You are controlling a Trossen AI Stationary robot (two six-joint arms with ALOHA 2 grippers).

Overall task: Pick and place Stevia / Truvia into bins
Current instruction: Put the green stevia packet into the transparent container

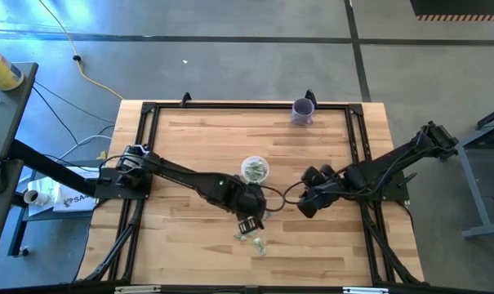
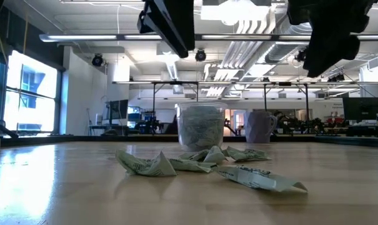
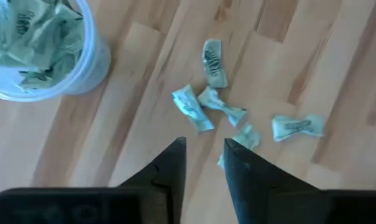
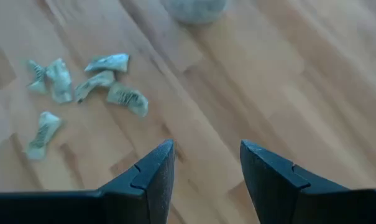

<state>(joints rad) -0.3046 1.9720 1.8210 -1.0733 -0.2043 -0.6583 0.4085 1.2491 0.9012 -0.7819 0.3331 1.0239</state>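
A wooden worktop (image 1: 189, 253) seen from above, with two dark robot arms reaching in from its left and right edges.

The left tool (image 1: 248, 225) hangs near the middle of the worktop, toward the front edge, well above a small scatter of sweetener packets (image 1: 254, 239). In its wrist view the two dark fingers (image 3: 166, 171) stand a narrow gap apart, with nothing between them. The packets (image 3: 214, 62) are small, crinkled paper rectangles, pale green and white with dark print; five or six lie loose and close together on the wood, some twisted at the ends.

Just behind the left tool, near the worktop's centre, stands a round clear plastic cup (image 1: 255, 170) already holding a heap of the same packets. The left wrist view looks down into it and shows the green packets (image 3: 32, 31) piled to the rim.

To the right of the cup, the right tool (image 1: 309, 200) hovers over bare wood. Its fingers (image 4: 153, 171) are partly open and hold nothing.

A purple cup (image 1: 303, 111) stands by the back edge, toward the right corner.

The low view shows what the overhead view cannot: the loose packets (image 2: 145, 164) lie flat and crumpled on the wood in front of the clear cup (image 2: 201, 128), with the purple cup (image 2: 259, 127) behind to its right.
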